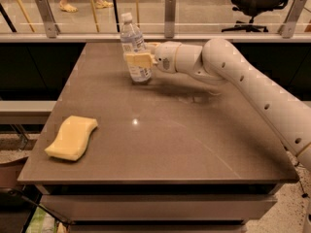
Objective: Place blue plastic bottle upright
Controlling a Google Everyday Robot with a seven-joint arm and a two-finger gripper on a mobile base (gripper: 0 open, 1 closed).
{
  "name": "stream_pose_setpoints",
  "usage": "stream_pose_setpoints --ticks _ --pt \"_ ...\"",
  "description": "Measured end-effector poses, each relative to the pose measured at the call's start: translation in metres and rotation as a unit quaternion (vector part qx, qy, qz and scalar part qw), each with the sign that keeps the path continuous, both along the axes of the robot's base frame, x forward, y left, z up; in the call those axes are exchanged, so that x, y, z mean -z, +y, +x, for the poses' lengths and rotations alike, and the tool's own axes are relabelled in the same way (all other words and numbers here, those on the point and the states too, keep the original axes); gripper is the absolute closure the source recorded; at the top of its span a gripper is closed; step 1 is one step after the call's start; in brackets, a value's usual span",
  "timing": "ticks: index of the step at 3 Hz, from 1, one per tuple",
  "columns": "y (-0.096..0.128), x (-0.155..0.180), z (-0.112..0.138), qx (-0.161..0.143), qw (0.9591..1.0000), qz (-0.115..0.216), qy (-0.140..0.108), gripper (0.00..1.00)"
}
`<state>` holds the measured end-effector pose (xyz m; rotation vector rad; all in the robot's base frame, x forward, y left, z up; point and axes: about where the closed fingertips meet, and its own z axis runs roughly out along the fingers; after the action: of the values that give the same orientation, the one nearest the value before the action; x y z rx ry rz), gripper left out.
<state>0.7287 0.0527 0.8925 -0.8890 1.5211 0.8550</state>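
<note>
The brown table point(194, 144) stood before a glass railing point(218, 13), with a yellow sponge point(73, 136) lying near its front left corner. Toward the far edge, you had the gripper point(137, 59) on the blue plastic bottle point(129, 37), its jaws clamped around the bottle's middle. The bottle stood nearly upright, cap leaning slightly left, well apart from the sponge.

Yellow sponge point(72, 137) lies near brown table's point(160, 144) front-left corner
</note>
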Motion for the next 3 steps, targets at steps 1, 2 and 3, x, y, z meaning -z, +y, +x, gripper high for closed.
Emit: stream_pose_setpoints --ticks 1,2,3 --pt "0.0 -0.0001 0.0 0.0 1.0 0.0 0.0 1.0" --pt "0.0001 0.0 0.0 0.0 1.0 0.0 0.0 1.0" --pt "0.0002 0.0 0.0 0.0 1.0 0.0 0.0 1.0"
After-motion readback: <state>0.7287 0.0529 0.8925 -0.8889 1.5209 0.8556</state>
